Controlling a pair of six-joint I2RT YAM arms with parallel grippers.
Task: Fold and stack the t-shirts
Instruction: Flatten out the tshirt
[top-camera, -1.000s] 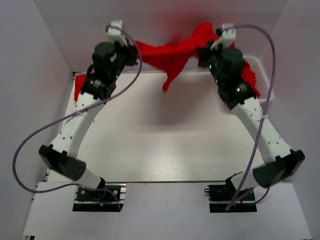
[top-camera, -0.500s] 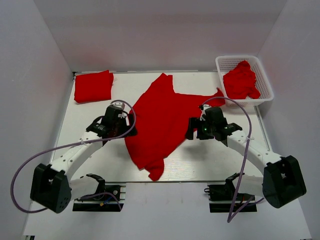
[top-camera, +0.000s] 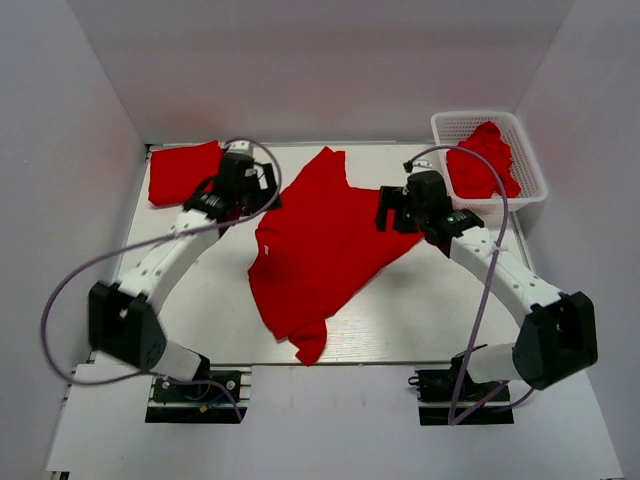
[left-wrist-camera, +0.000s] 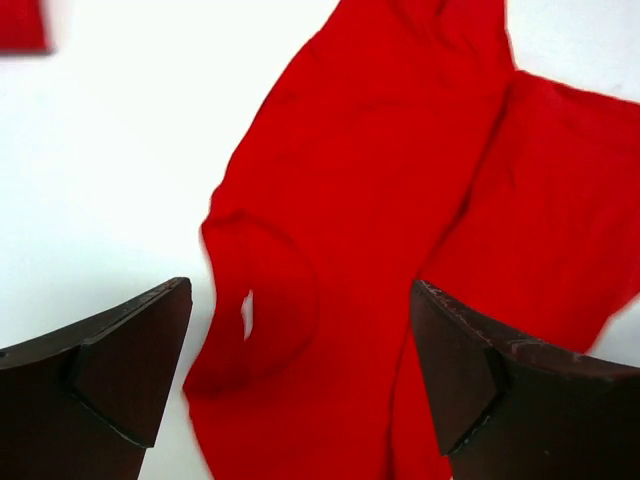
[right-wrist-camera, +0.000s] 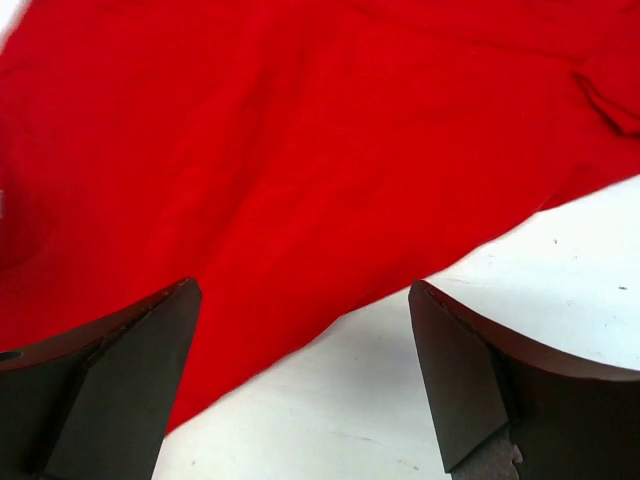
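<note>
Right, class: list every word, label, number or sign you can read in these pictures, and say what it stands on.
There are none to read. The spread t-shirt shows a small white label with no readable text; the folded t-shirt, the basket and the table show no print, label or number in any view.

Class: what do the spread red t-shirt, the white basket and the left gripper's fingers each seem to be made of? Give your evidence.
Spread t-shirt: soft matte cloth, possibly cotton; it creases and lies limp on the table.
Basket: probably white plastic; its walls are a moulded lattice.
Left gripper fingers: dark, matte and hard-looking, perhaps plastic; the edges are faceted.
</note>
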